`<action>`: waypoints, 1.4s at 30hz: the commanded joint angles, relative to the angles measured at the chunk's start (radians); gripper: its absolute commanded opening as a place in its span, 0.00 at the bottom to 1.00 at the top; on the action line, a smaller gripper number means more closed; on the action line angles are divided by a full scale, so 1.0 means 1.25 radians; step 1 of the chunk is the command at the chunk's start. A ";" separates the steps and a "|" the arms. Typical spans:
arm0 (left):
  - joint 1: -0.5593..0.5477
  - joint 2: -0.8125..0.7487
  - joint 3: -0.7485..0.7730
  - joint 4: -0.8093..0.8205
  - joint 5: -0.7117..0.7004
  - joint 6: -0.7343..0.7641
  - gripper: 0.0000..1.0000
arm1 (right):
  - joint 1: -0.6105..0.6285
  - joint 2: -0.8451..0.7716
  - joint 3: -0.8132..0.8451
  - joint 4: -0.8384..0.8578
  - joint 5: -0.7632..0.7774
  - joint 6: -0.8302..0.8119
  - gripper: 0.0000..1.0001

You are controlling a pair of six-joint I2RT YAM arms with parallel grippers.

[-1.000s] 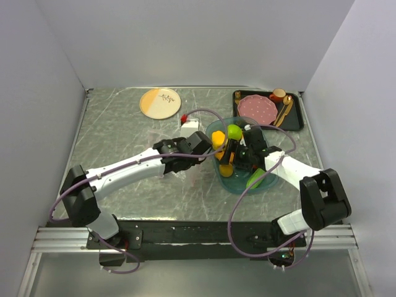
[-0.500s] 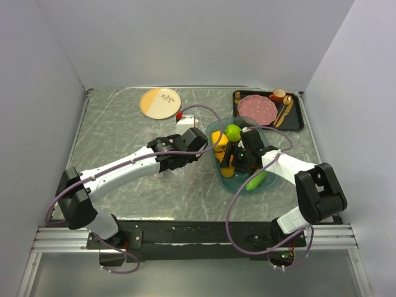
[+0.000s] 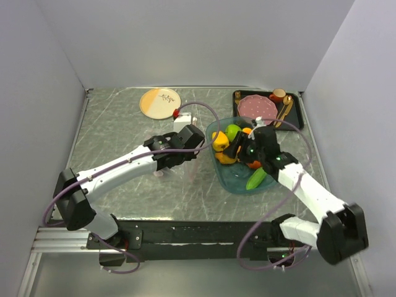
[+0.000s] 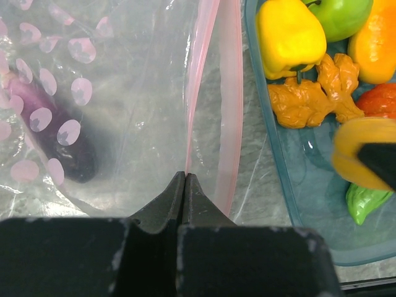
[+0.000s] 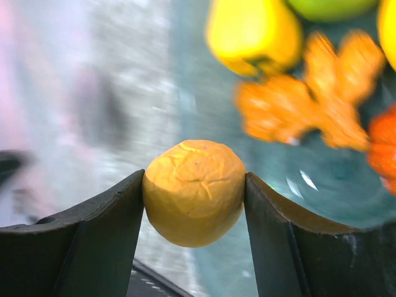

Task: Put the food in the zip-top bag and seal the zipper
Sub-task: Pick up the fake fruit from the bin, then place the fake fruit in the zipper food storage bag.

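The clear zip-top bag (image 4: 117, 74) with purple dots lies left of the teal tray (image 4: 309, 210). A purple eggplant (image 4: 62, 136) is inside it. My left gripper (image 4: 185, 178) is shut on one lip of the pink zipper (image 4: 230, 93); it also shows in the top view (image 3: 184, 154). My right gripper (image 5: 194, 198) is shut on a round yellow-orange fruit (image 5: 194, 189) and holds it above the tray's left side (image 3: 240, 150). In the tray lie a yellow pepper (image 4: 289, 37), green apple (image 4: 337, 15), orange knobbly piece (image 4: 309, 96), red-orange tomato (image 4: 377, 99) and a green vegetable (image 3: 255, 179).
An orange and cream plate (image 3: 159, 103) sits at the back left. A black tray (image 3: 298, 120) with a pink plate (image 3: 258, 106) and brown items stands at the back right. Grey walls close in three sides.
My right gripper has risen out of the tray with the yellow-orange fruit and its arm has swung outward. My left gripper has shifted slightly back and left, still on the zipper.
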 commanded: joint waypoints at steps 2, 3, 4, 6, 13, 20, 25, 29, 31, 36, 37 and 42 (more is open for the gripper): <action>0.009 -0.043 -0.005 0.041 0.021 0.005 0.01 | 0.015 -0.072 -0.004 0.146 -0.098 0.106 0.19; 0.009 -0.043 -0.004 0.038 0.021 0.004 0.01 | 0.022 -0.065 -0.002 0.172 -0.100 0.133 0.19; 0.010 -0.043 -0.004 0.038 0.020 0.003 0.01 | 0.030 -0.059 0.003 0.176 -0.098 0.144 0.19; 0.010 -0.048 -0.007 0.046 0.029 0.004 0.01 | 0.058 -0.036 0.030 0.215 -0.107 0.163 0.19; 0.009 -0.051 -0.017 0.053 0.042 -0.001 0.01 | 0.148 0.060 0.115 0.238 -0.077 0.179 0.18; 0.009 -0.059 -0.031 0.071 0.054 0.004 0.01 | 0.170 0.117 0.144 0.229 -0.075 0.178 0.18; 0.010 -0.075 -0.029 0.086 0.066 0.009 0.01 | 0.179 0.168 0.163 0.230 -0.076 0.182 0.18; 0.010 -0.087 -0.025 0.091 0.063 0.009 0.01 | 0.186 0.205 0.174 0.229 -0.071 0.175 0.18; 0.009 -0.093 -0.020 0.092 0.066 0.014 0.01 | 0.189 0.216 0.181 0.212 -0.068 0.171 0.18; 0.010 -0.109 -0.016 0.082 0.052 0.004 0.01 | 0.204 0.239 0.224 0.151 -0.058 0.111 0.51; 0.009 -0.113 -0.011 0.080 0.052 0.001 0.01 | 0.206 0.237 0.222 0.153 -0.063 0.106 0.51; 0.012 -0.120 0.000 0.064 0.022 -0.007 0.01 | 0.207 0.178 0.211 0.132 -0.033 0.071 0.78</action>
